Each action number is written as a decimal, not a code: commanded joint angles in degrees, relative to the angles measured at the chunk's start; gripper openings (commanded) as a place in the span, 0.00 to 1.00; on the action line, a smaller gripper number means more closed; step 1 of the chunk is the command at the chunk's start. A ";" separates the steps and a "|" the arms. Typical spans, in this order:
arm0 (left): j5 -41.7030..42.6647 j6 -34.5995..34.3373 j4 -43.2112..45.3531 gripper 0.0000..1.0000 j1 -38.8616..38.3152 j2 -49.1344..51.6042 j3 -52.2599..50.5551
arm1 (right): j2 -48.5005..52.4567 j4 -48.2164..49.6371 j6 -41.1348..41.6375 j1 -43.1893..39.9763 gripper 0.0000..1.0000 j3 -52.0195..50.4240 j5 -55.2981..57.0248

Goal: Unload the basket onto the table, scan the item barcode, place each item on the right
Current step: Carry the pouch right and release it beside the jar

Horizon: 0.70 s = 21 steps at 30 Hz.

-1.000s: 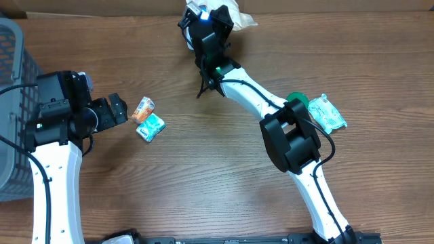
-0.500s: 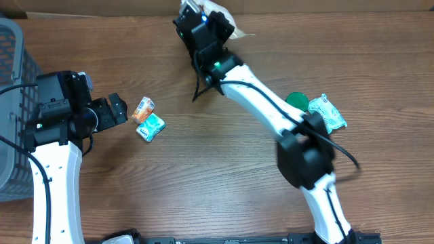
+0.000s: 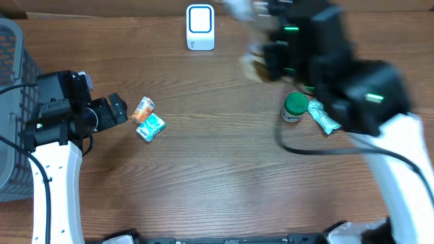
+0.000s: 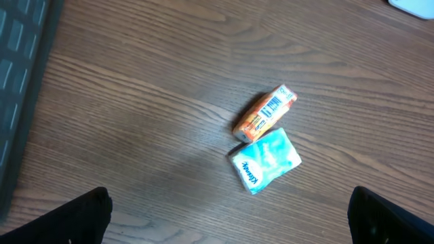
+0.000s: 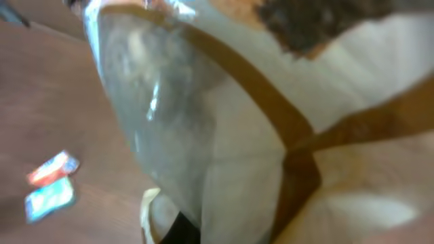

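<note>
Though its fingers are hidden behind the load, the right gripper (image 3: 274, 55) is clamped tight on the bag (image 5: 203, 122). It's a crinkly clear-and-brown thing, and it fills most of the right wrist view! From overhead, bag and arm are one big blur, up above the table (image 3: 224, 183) towards the far side. The bag sits to the right of the scanner (image 3: 200, 27) and apart from it. That scanner, white with a blue-rimmed window, stands at the far edge. On the near side of the blurred arm, a green-lidded tub (image 3: 295, 107) stands just beside a teal pouch (image 3: 324, 116); whether they touch, hard to tell.

Over to the left now. The left gripper (image 3: 121, 108) is spread as wide as it goes, with nothing in it. Its dark fingertips (image 4: 88, 217) sit at the bottom corners of the left wrist view, bare wood between them. Just to its right lie an orange packet (image 4: 266, 114), barcode showing on top, and a teal tissue pack (image 4: 266, 161). The two are touching, the orange one the farther. At the left edge stands the grey mesh basket (image 3: 10, 102).
</note>
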 commanded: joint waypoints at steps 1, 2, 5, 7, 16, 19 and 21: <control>-0.35 -0.37 0.13 1.00 0.02 -0.94 1.25 | -2.36 -6.62 13.64 -11.17 0.04 0.13 -8.24; -0.35 -0.37 0.13 0.99 0.02 -0.94 1.25 | -2.40 -8.87 13.79 -15.08 0.04 0.11 -10.34; -0.35 -0.37 0.13 1.00 0.02 -0.94 1.25 | -1.77 -12.02 13.07 -25.57 0.04 -1.77 -16.59; -0.35 -0.37 0.13 1.00 0.02 -0.94 1.25 | -1.16 -11.82 10.84 -31.45 0.04 -4.74 -20.46; -0.35 -0.37 0.13 0.99 0.02 -0.94 1.25 | 3.61 1.95 9.27 -45.70 0.04 -28.68 -29.00; -0.35 -0.37 0.13 0.99 0.02 -0.94 1.25 | 5.79 5.99 9.25 -47.28 0.04 -34.64 -29.29; -0.35 -0.37 0.13 0.99 0.02 -0.94 1.25 | 6.88 8.50 9.22 -47.71 0.04 -37.46 -30.32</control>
